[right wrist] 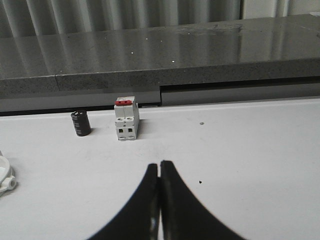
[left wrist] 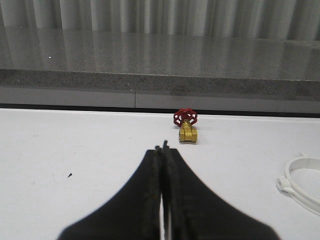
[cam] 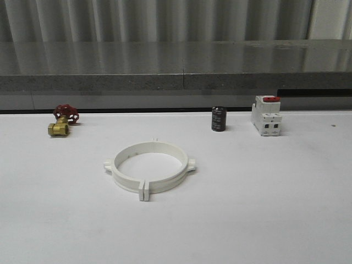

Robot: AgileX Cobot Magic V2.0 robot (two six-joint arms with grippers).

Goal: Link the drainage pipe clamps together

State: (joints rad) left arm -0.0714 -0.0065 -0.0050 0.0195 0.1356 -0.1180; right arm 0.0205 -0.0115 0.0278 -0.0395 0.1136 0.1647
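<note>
your drainage pipe clamps (cam: 149, 171) sit flat on the white surface (cam: 264, 209), roughly mid-surface, slightly left of centre in the front view. the 2 white half-rings already meet as one wide ring: end tabs paired at the near side, small tabs also at left, right & far edges. nothing touches the ring.

left claw (left wrist: 162, 148) is clenched, fingers pressed together w/ nothing between them, over bare surface; the ring's edge shows off to one side in that wrist view. right claw (right wrist: 160, 163) is clenched too, holding nothing.

along the far edge of the surface: brass valve (cam: 59, 127) w/ red handwheel at left, black cylinder (cam: 219, 119) right of centre, white breaker (cam: 267, 115) w/ red switch just beyond it. all 3 well apart from the ring.
</note>
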